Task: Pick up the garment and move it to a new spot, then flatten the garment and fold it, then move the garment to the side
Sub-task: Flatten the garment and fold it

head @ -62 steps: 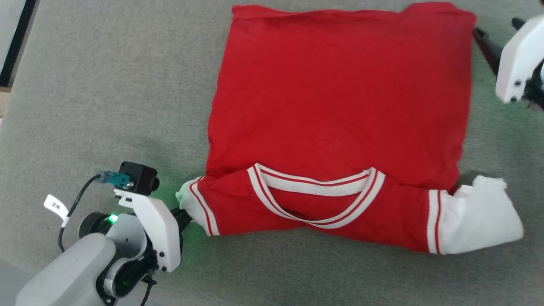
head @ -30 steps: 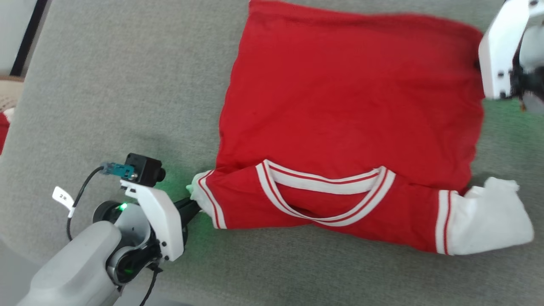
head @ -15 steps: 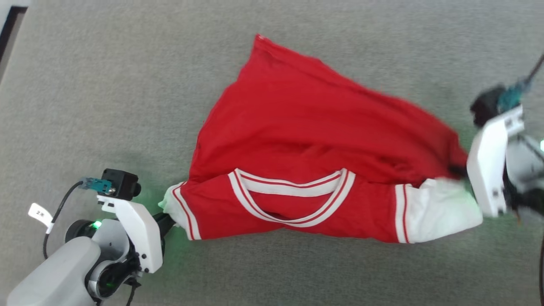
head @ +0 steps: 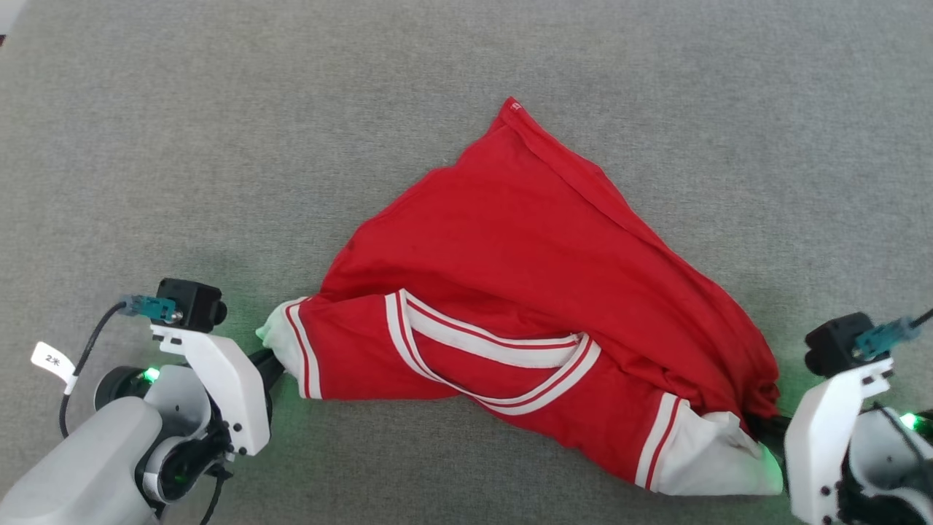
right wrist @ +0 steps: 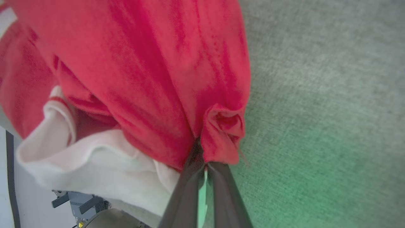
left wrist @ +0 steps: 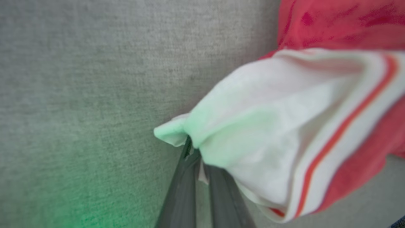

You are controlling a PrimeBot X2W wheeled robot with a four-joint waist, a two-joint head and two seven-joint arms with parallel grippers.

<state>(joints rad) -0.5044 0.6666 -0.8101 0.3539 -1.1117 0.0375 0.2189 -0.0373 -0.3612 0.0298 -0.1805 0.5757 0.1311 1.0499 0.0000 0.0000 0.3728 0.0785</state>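
Garment (head: 525, 277) red, white-sleeved, bunched (striped collar up); left jaws, right jaws clamped on it.

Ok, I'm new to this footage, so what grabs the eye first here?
A red jersey with white striped trim, bunched mid-frame on the grey surface. The left jaws pinch its white sleeve at lower left; the right jaws pinch gathered red fabric at lower right.
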